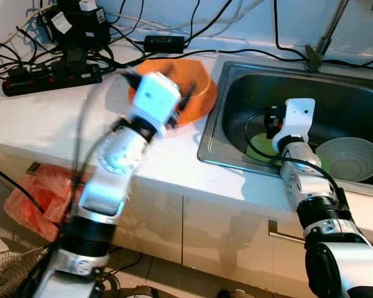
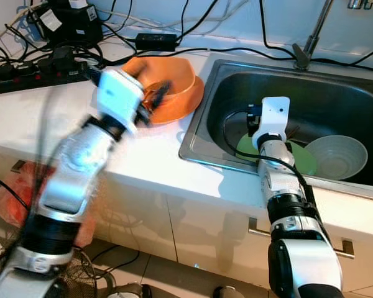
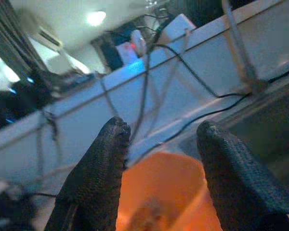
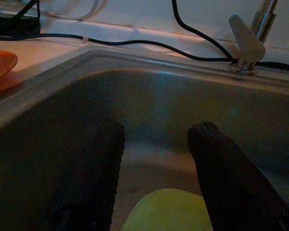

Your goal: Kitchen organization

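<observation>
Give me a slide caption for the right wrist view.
Right gripper, fingers open, reaching into the sink above a green plate.

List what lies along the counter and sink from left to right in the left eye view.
Black power strip → left gripper over the orange bowl → sink → right gripper above the green plate → pale bowl.
</observation>
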{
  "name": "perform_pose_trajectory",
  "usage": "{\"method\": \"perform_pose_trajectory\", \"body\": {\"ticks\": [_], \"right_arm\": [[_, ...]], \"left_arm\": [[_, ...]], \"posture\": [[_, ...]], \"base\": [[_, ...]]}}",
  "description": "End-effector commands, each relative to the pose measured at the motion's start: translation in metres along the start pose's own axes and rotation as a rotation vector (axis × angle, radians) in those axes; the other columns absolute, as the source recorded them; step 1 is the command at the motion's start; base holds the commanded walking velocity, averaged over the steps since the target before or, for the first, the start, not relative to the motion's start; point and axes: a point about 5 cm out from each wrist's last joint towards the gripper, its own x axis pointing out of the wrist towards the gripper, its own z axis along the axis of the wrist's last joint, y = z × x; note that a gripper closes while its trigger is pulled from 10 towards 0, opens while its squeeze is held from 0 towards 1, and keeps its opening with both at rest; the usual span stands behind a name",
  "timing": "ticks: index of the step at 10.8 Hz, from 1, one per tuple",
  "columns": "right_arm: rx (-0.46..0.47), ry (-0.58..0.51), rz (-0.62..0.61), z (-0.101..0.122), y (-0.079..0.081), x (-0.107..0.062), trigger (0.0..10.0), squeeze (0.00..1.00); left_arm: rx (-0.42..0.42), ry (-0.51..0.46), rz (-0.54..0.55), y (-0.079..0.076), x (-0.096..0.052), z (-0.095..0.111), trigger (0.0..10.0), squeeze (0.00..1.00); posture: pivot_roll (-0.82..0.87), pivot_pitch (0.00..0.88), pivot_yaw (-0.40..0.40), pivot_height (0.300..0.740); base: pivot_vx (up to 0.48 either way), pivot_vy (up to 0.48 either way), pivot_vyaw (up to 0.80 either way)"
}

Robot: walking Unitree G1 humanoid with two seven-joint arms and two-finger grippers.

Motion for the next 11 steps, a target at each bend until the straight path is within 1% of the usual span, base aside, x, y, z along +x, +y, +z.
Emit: {"method": "perform_pose_trajectory", "body": {"ticks": [1, 2, 3, 4, 5, 7, 8, 9, 10, 11], "right_arm": [[0.008, 0.011, 0.013, -0.003, 0.004, 0.0, 10.0, 0.0], [0.009, 0.007, 0.012, -0.002, 0.004, 0.0, 10.0, 0.0], [0.011, 0.004, 0.015, -0.002, 0.004, 0.0, 10.0, 0.0], [0.013, 0.006, 0.017, -0.003, 0.005, 0.0, 10.0, 0.0], [0.015, 0.006, 0.019, -0.003, 0.006, 0.0, 10.0, 0.0], [0.017, 0.006, 0.026, -0.003, 0.008, 0.0, 10.0, 0.0], [0.017, 0.006, 0.027, -0.003, 0.008, 0.0, 10.0, 0.0], [0.018, 0.006, 0.028, -0.003, 0.008, 0.001, 10.0, 0.0], [0.016, 0.007, 0.028, -0.002, 0.008, 0.001, 10.0, 0.0], [0.018, 0.005, 0.027, -0.002, 0.008, 0.001, 10.0, 0.0]], "left_arm": [[0.068, -0.026, 0.03, 0.008, -0.002, 0.005, 10.0, 0.0], [0.123, -0.016, 0.046, 0.015, -0.007, 0.003, 10.0, 0.0], [0.198, 0.007, 0.066, 0.029, -0.018, -0.002, 10.0, 0.0], [0.221, 0.027, 0.05, 0.033, -0.026, -0.005, 10.0, 0.0], [0.235, 0.044, 0.03, 0.034, -0.033, -0.007, 10.0, 0.0], [0.256, 0.084, -0.051, 0.025, -0.05, -0.014, 10.0, 0.0], [0.258, 0.101, -0.08, 0.022, -0.053, -0.017, 10.0, 0.0], [0.272, 0.143, -0.14, 0.017, -0.06, -0.023, 10.0, 0.0], [0.337, 0.244, -0.237, 0.013, -0.068, -0.039, 10.0, 0.0], [0.399, 0.261, -0.23, 0.016, -0.066, -0.043, 10.0, 0.0]], "posture": [[0.11, 0.074, 0.005, 0.74], [0.11, 0.072, 0.005, 0.74], [0.11, 0.072, 0.005, 0.74], [0.12, 0.073, 0.001, 0.74], [0.12, 0.08, -0.003, 0.74], [0.13, 0.091, -0.009, 0.74], [0.13, 0.093, -0.012, 0.74], [0.13, 0.093, -0.012, 0.74], [0.13, 0.09, -0.013, 0.74], [0.13, 0.09, -0.013, 0.74]], "base": [[0.0, 0.0, 0.0], [0.0, 0.0, 0.0], [0.0, 0.0, 0.0], [0.0, 0.0, 0.0], [0.0, 0.0, 0.0], [0.0, 0.0, 0.0], [0.0, 0.0, 0.0], [0.0, 0.0, 0.0], [0.0, 0.0, 0.0], [0.0, 0.0, 0.0]]}}
